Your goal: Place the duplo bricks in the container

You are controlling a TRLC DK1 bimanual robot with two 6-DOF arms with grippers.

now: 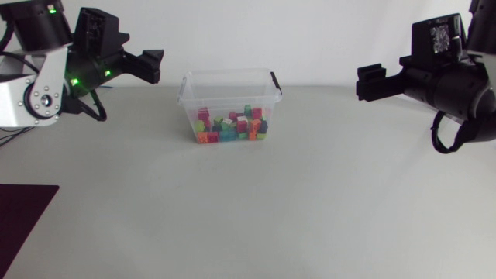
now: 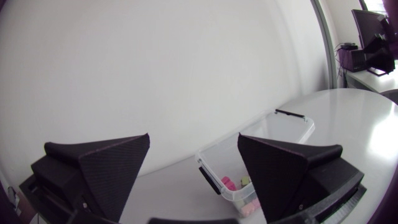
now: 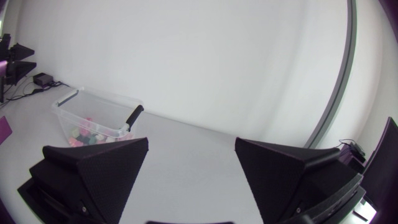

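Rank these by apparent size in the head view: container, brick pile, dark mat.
1. container
2-3. dark mat and brick pile: too alike to rank, and the mat runs off the view's edge.

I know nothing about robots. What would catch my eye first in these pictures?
First, the clear container at the far middle of the pale table, with a heap of bright duplo bricks in its bottom. On either side of it hang two black wedge-fingered claws, the left gripper and the right gripper, both open, empty and pointing inward toward it.
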